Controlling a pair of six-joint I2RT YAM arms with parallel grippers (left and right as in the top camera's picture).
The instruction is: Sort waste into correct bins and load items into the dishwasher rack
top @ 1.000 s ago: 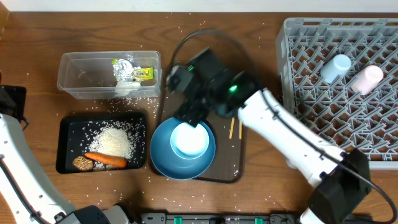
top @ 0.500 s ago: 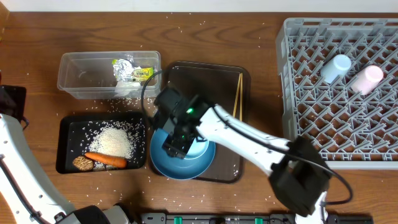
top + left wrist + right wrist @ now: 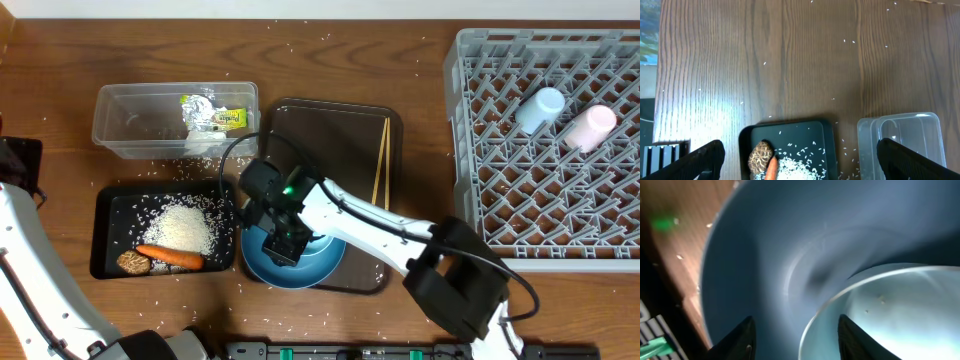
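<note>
We identify the large square light-grey plastic lattice rack [image 3: 545, 140] at the far right of the wooden table [image 3: 60, 60]. Two items lie on its pegs: a small light-blue cup [image 3: 540, 108] and, just right of it, a small white-pinkish cup [image 3: 590, 127].

The brown rectangular serving tray [image 3: 330, 130] sits at centre. The pair of thin wooden chopsticks [image 3: 381, 160] lies along its right side. The large round blue plate [image 3: 290, 270] rests on its near left corner, and the white bowl [image 3: 890, 310] stands in the plate.

At far left, the clear rectangular plastic tub [image 3: 130, 125] contains the crumpled white-silver wrapper [image 3: 210, 115]. Nearer, the shallow black rectangular tray [image 3: 110, 225] contains the loose white rice [image 3: 185, 227], the orange carrot [image 3: 170, 256] and the small brown food lump [image 3: 132, 263].

The right gripper [image 3: 280, 240] is over the plate, fingers [image 3: 735, 340] parted, one on each side of the bowl's rim. We cannot tell whether they touch it.

The left gripper [image 3: 800, 147] is spread wide and holds nothing, above the black tray and tub.
</note>
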